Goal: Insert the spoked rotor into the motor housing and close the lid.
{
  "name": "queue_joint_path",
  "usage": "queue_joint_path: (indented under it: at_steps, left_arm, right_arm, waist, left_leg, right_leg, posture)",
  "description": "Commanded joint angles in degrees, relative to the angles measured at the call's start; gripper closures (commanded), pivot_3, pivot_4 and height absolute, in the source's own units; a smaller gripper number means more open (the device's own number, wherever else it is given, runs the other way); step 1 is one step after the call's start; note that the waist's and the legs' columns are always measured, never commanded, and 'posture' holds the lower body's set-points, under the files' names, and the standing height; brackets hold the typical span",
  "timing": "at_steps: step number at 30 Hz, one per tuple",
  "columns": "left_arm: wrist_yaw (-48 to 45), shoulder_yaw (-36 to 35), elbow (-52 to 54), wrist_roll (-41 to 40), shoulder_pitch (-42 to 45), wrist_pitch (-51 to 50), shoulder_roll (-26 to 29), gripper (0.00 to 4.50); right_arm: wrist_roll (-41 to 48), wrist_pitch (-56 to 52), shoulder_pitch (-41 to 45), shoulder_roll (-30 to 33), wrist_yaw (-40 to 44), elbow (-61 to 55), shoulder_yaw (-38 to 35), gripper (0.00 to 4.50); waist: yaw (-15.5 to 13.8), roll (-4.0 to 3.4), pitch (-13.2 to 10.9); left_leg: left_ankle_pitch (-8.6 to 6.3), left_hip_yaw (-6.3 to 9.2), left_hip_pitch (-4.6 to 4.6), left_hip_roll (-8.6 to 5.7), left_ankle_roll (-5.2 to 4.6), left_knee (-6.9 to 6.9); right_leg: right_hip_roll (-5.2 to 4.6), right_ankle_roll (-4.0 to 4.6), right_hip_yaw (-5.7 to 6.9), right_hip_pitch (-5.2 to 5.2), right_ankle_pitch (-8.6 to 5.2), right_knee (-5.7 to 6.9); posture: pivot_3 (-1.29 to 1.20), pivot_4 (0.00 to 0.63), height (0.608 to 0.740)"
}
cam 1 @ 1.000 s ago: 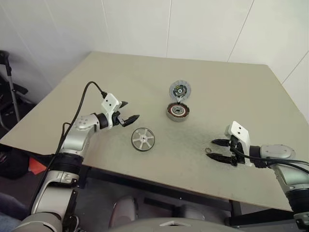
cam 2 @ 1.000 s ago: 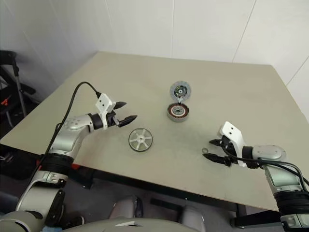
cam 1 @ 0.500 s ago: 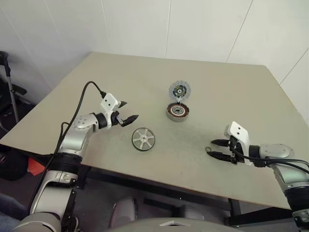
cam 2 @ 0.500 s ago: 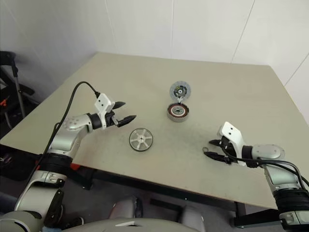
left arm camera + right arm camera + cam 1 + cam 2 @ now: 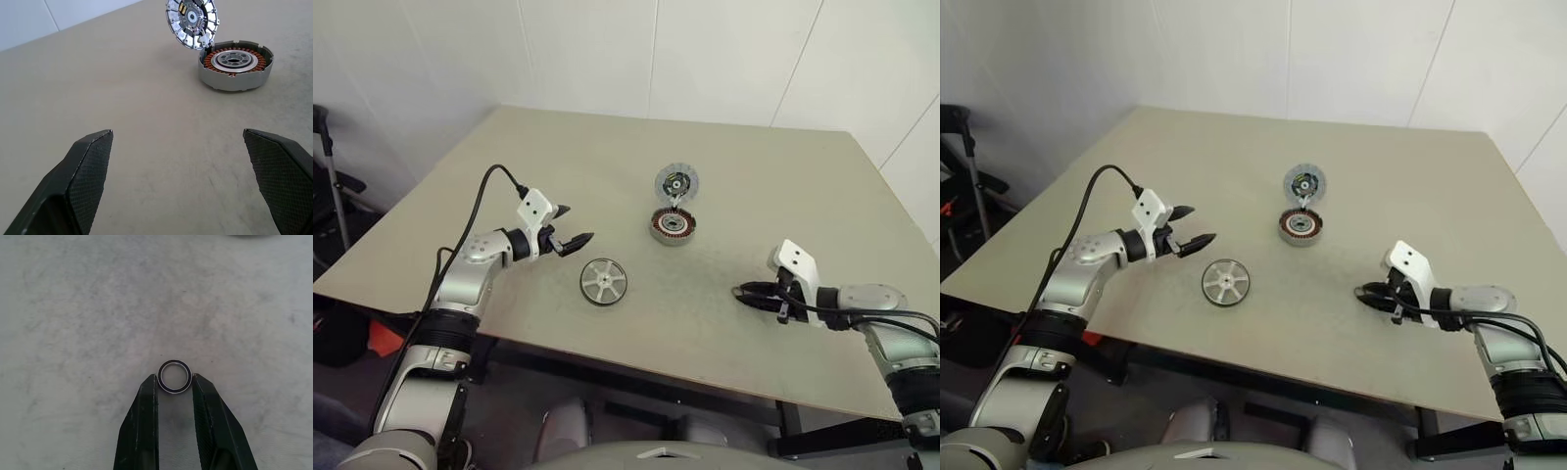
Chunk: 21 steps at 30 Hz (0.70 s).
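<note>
The silver spoked rotor [image 5: 604, 282] lies flat near the table's front edge. Behind it and to the right stands the grey motor housing [image 5: 674, 226] with copper windings showing inside [image 5: 235, 66]. Its ribbed lid [image 5: 676, 182] stands hinged open at the far rim. My left gripper [image 5: 578, 224] hovers open just left of the rotor, pointing toward the housing, nothing between its fingers. At the front right, my right gripper [image 5: 741, 292] rests low on the table. Its two fingertips touch both sides of a small metal ring [image 5: 174, 377].
The beige table [image 5: 558, 157] runs wide around the parts, with its front edge close below the rotor and both arms. A white wall stands behind. A dark stand [image 5: 328, 166] and a red object sit on the floor off the left edge.
The right gripper's fingers have closed in from a wide gap onto the small ring, and the hand has edged slightly forward. The left arm, rotor and housing have kept still.
</note>
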<state>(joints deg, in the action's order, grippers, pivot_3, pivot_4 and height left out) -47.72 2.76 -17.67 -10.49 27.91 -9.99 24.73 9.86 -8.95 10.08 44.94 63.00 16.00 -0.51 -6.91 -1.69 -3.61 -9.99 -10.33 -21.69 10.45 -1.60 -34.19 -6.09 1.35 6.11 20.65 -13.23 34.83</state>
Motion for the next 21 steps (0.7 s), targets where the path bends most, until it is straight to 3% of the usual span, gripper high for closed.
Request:
queue_joint_path:
  at_steps: [1,8,21]
  left_arm:
    - [0.35,-0.95,0.62,-0.19,1.16,0.79,0.40,0.00]
    - [0.73,-0.90,0.47,-0.02,0.82,1.04,-0.02,0.00]
    - [1.11,-1.22,0.43,0.02,0.67,1.19,0.24,0.00]
  right_arm:
    - [-0.92,2.28,4.81,-0.90,-4.46,2.36,-1.95,3.83]
    - [-4.89,4.54,12.36,-1.17,-11.11,11.32,-1.03,3.83]
    - [-7.29,2.30,15.51,-1.18,-11.14,16.96,-0.11,3.83]
  waist:
    - [0.04,0.00,0.00]
    - [0.48,0.00,-0.01]
    - [0.84,-0.01,-0.01]
  left_leg:
    - [0.00,0.00,0.00,-0.01,0.00,0.00]
    - [0.00,-0.01,-0.05,-0.07,0.00,0.04]
    - [-0.20,-0.02,-0.62,-0.08,-0.12,0.05]
  right_leg:
    - [0.00,0.00,-0.02,0.02,0.00,0.00]
    - [0.00,0.09,-0.08,0.08,0.05,0.01]
    - [0.00,0.46,-0.07,0.75,0.19,0.52]
  posture:
    - [0.00,0.000,0.740]
    - [0.00,0.000,0.740]
    - [0.00,0.000,0.740]
